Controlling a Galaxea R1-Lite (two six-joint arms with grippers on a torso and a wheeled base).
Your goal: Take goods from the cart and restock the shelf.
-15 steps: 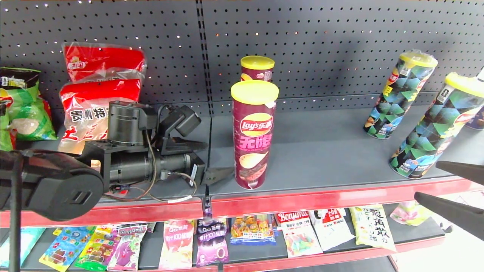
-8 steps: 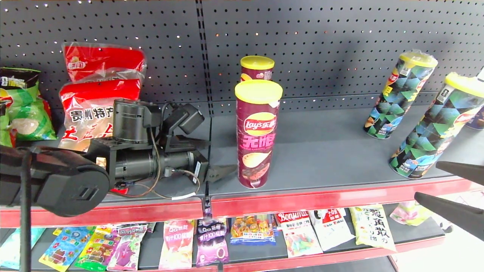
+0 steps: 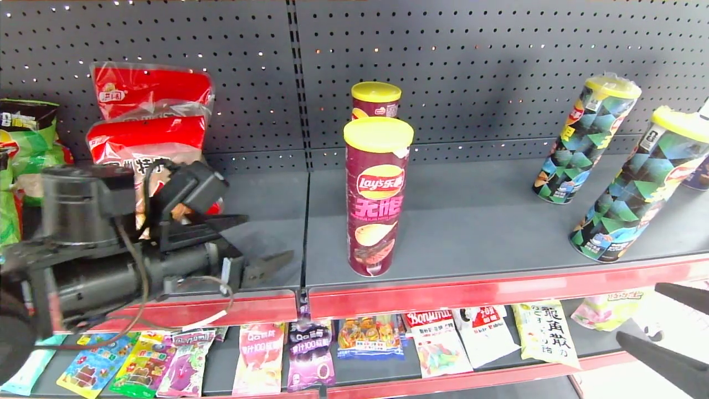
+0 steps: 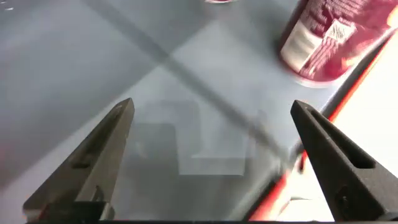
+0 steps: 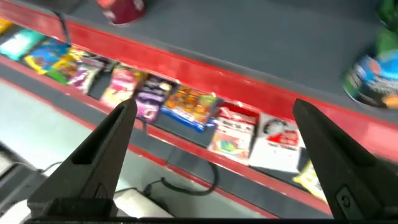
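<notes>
A maroon chip can with a yellow lid (image 3: 377,197) stands upright near the front edge of the grey shelf (image 3: 476,221); its base shows in the left wrist view (image 4: 333,37). A second maroon can (image 3: 376,100) stands behind it. My left gripper (image 3: 274,263) hangs over the shelf's front left part, well clear of the can, open and empty, its fingers (image 4: 99,155) spread wide. My right gripper (image 3: 673,327) is low at the right, below the shelf's red lip, open and empty (image 5: 211,162).
Two patterned cans (image 3: 587,138) (image 3: 637,185) lean on the shelf's right. Red bags (image 3: 147,127) and green bags (image 3: 27,149) fill the left. Snack packets (image 3: 310,349) line the lower shelf. A red lip (image 3: 476,291) edges the shelf front.
The left gripper has drawn back from the front maroon can to the left. The right gripper has dropped lower. The can stays upright.
</notes>
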